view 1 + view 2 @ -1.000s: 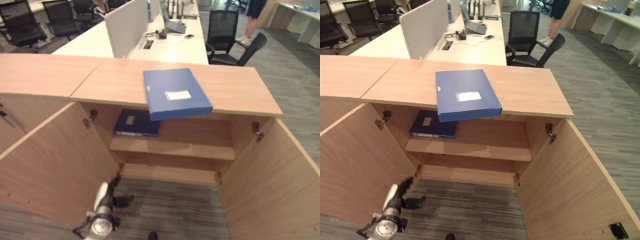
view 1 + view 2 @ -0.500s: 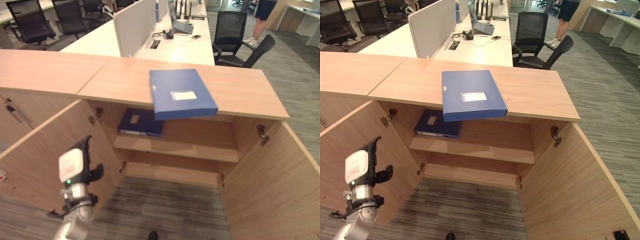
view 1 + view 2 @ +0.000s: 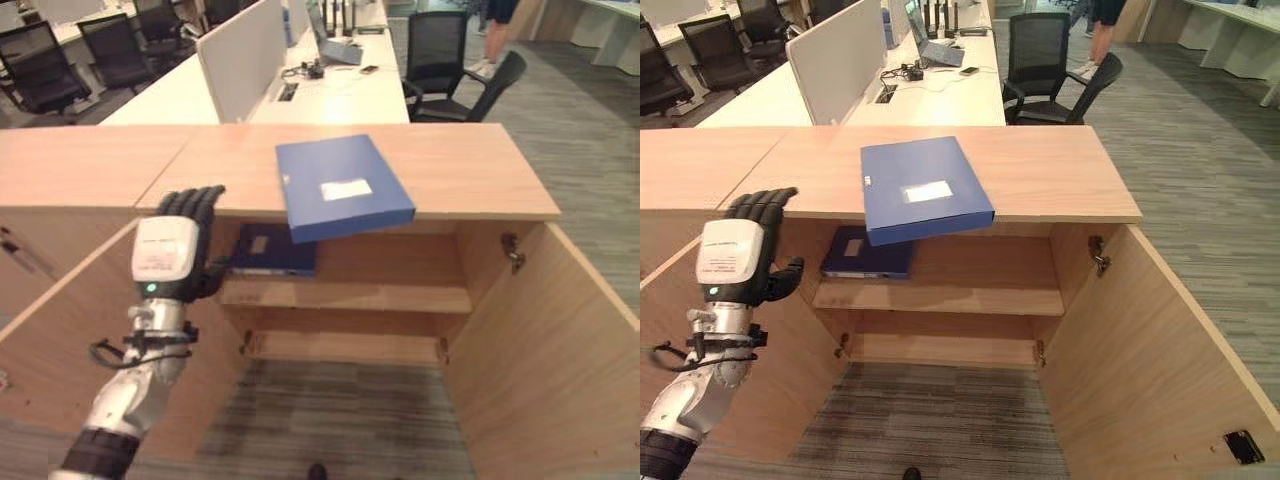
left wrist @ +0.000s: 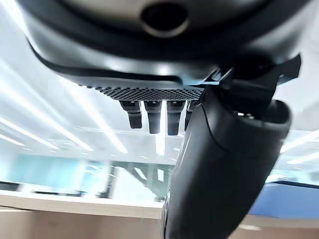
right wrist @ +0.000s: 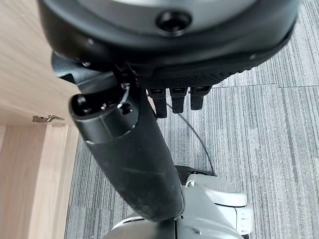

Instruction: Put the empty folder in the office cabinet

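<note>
A blue folder (image 3: 343, 186) with a white label lies flat on the wooden cabinet top (image 3: 460, 170), its near end overhanging the front edge. A second blue folder (image 3: 272, 249) lies on the upper shelf (image 3: 380, 297) inside the open cabinet, at the left. My left hand (image 3: 175, 250) is raised in front of the left door, left of the folders and touching nothing, with its fingers (image 4: 149, 117) straight and open. My right hand (image 5: 129, 149) hangs over the grey carpet beside a wooden panel, fingers straight and holding nothing.
Both cabinet doors stand wide open, the left door (image 3: 60, 330) and the right door (image 3: 560, 370). Behind the cabinet is a white desk (image 3: 330, 90) with a divider, a laptop and cables. Black office chairs (image 3: 450, 70) stand around, and a person (image 3: 495, 20) stands far back.
My left hand has risen from well below to the level of the cabinet top, in front of the left door. The camera has shifted a little; the folders have not moved.
</note>
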